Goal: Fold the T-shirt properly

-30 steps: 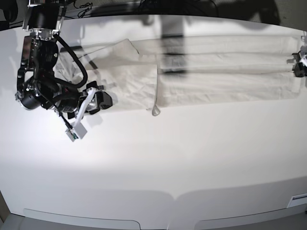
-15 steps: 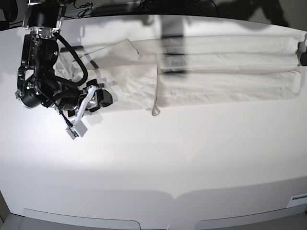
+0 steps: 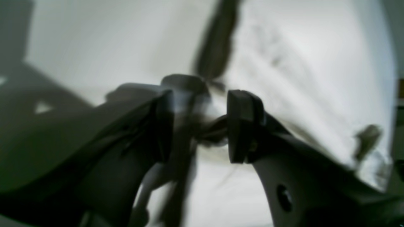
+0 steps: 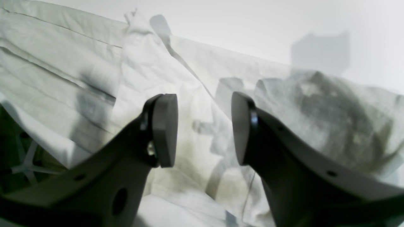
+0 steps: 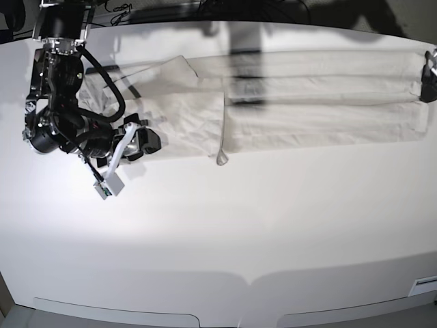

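Hovering spread and empty over the shirt [image 5: 321, 102]'s bunched sleeve end, the right claw [image 4: 203, 129] could pinch one layer and undo the fold, while the left claw [image 3: 199, 126], spread too, looks blurred

A white table [image 5: 225, 225] (shadowed along its far edge) fills the view.

Right gripper [image 4: 203, 129] — my jaws stand parted, nothing between the pads | left gripper [image 3: 199, 124] — blurred, jaws apart, arm barely visible at the base view's right edge.
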Available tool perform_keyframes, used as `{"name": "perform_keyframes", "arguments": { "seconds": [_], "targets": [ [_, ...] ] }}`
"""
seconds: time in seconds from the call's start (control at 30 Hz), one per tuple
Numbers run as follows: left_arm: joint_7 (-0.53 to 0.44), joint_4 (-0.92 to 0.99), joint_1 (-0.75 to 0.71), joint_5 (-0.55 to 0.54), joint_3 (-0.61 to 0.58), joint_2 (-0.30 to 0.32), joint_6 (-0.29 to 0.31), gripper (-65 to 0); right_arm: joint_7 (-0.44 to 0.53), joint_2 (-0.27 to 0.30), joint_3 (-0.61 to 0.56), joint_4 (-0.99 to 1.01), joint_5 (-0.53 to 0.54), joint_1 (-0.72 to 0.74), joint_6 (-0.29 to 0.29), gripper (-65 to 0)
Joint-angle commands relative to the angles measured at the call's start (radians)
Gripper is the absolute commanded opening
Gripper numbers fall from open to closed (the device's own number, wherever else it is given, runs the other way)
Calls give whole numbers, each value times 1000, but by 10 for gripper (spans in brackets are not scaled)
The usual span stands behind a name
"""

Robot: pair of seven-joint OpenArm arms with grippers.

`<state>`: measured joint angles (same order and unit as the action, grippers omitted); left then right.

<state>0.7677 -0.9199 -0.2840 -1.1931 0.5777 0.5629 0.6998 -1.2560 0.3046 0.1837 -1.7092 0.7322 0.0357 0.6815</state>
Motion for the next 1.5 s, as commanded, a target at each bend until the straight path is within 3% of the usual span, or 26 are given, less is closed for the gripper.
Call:
{"name": "perform_keyframes", "arguments": {
  "seconds": [0.0,0.13,0.33,0.4,0.47,0.5,0.6,0.73,0.93,1.23,1.33,1.47],
  "targets": [
    [48,-5,11,13,4,10,-2,-381,19,11,6,-16,12,17,-1,-370],
    [154,-5,41,1,4,-5,-2,-381,19,11,6,-16,12,16,-1,-370],
    [157,-5,40,-24,4,-3,-2,-414,19,11,6,-16,12,17,-1,-370],
    [141,-5,40,-23,4,-6,-2,-491,19,11,6,-16,12,17,-1,-370],
    [112,-5,40,-22,4,-9,-2,-625,19,11,6,-16,12,16,-2,-370],
    [89,-5,40,-22,4,-11,-2,-650,19,11,6,-16,12,16,-1,-370],
    [28,-5,40,-23,4,-11,-2,-650,19,11,6,-16,16,16,-2,-370],
    [-11,-5,40,-22,4,-11,-2,-650,15,6,6,-17,130,0,-1,-370],
    [-104,-5,40,-8,4,18,-2,-650,21,-31,6,-17,136,-39,0,-371],
    [-103,-5,40,-12,4,23,-2,-650,22,-73,6,-17,135,-50,0,-371],
    [-122,-5,40,-11,4,16,-2,-423,20,-78,6,-17,135,-50,0,-370],
    [-168,-5,41,-8,4,6,-2,-427,18,-78,6,-17,135,-50,0,-370]
  ]
}}
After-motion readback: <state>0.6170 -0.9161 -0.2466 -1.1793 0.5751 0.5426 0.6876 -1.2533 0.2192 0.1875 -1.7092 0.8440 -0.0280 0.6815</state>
